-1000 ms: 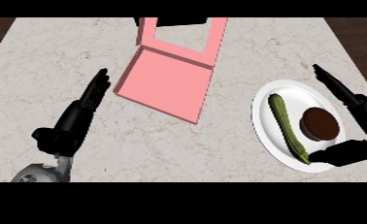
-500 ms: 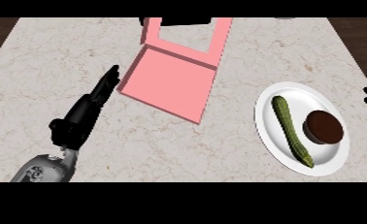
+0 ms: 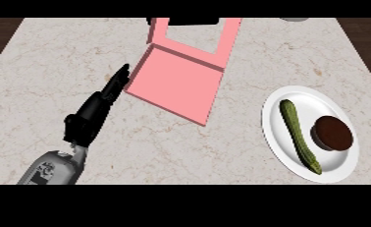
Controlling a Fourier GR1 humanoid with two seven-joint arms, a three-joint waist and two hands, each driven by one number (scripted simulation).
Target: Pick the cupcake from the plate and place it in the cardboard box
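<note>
No readable text, label, brand, number or sign anywhere: none on the pink box [image 3: 181, 81] (plain flap and panels alike), none on the white plate [image 3: 290, 103], none on the marbled counter [image 3: 65, 59].

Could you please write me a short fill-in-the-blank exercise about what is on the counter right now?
1. The cupcake sits on the white ____.
2. Beside the cupcake lies a long ____ vegetable.
3. The box is ____ in colour.
4. Only the robot's ____ hand is in view.

Missing words: plate; green; pink; left
</note>
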